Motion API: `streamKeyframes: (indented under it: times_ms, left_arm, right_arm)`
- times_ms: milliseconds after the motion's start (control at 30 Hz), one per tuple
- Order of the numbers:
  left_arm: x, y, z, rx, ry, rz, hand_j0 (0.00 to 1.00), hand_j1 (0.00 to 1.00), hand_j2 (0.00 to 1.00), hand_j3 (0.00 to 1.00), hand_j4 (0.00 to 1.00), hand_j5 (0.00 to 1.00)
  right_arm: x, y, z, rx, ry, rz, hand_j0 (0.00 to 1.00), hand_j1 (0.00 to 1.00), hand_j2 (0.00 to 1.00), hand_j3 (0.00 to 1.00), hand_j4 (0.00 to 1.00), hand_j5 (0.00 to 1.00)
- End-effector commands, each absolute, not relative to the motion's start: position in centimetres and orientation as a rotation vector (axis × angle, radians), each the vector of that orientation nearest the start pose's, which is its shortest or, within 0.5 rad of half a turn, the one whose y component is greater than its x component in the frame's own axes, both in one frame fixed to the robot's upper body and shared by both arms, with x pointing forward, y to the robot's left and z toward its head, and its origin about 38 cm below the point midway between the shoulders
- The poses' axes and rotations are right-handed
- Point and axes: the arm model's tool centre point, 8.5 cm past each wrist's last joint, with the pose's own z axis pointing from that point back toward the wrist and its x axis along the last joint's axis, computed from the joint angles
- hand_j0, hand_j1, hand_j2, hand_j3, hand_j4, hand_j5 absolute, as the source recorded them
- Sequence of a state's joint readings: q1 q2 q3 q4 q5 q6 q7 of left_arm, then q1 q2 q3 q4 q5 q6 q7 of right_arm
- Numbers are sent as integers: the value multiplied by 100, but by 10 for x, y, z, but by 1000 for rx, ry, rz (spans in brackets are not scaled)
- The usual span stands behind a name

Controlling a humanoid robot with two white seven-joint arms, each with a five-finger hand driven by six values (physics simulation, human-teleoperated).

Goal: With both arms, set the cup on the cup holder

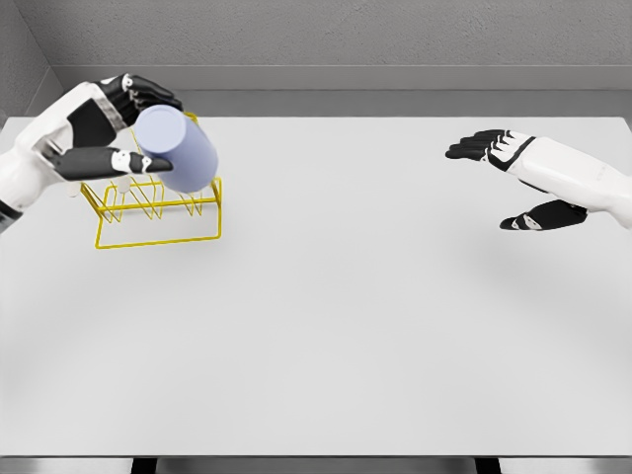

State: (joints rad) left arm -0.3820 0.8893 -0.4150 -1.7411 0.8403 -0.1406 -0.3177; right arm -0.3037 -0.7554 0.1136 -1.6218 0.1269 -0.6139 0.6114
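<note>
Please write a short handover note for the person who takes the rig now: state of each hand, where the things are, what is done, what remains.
Left hand: shut on the cup, holding it tilted just above the yellow wire cup holder.
Right hand: open, holds nothing, hovering over the right side of the table.
Cup holder: at the table's far left.
Done: cup grasped and brought over the holder.
Left: lower the cup onto the holder and release. Whether it already touches the wire, I cannot tell.

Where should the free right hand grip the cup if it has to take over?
Grip the cup around its bare cylindrical side wall near the lower end, coming from the right. The left hand already wraps its upper left part above the yellow rack, and the right hand is open.
</note>
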Motion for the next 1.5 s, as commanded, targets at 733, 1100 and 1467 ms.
streamKeyframes:
  times_ms: [733, 1100, 1467]
  left_arm:
    - [413, 340, 261, -368, -1746, -655, 62, 62, 62, 62, 62, 62]
    - [418, 330, 248, -398, -1740, -625, 67, 67, 67, 67, 67, 67]
    - [419, 330, 245, -376, -1730, -644, 84, 84, 84, 84, 84, 84]
  right_arm:
    - [386, -336, 253, -310, -1777, 1696, 100, 100, 100, 100, 100, 100]
    - [386, -337, 253, -311, -1774, 1696, 100, 100, 100, 100, 100, 100]
    - [386, -337, 252, -310, -1776, 1695, 100, 100, 100, 100, 100, 100]
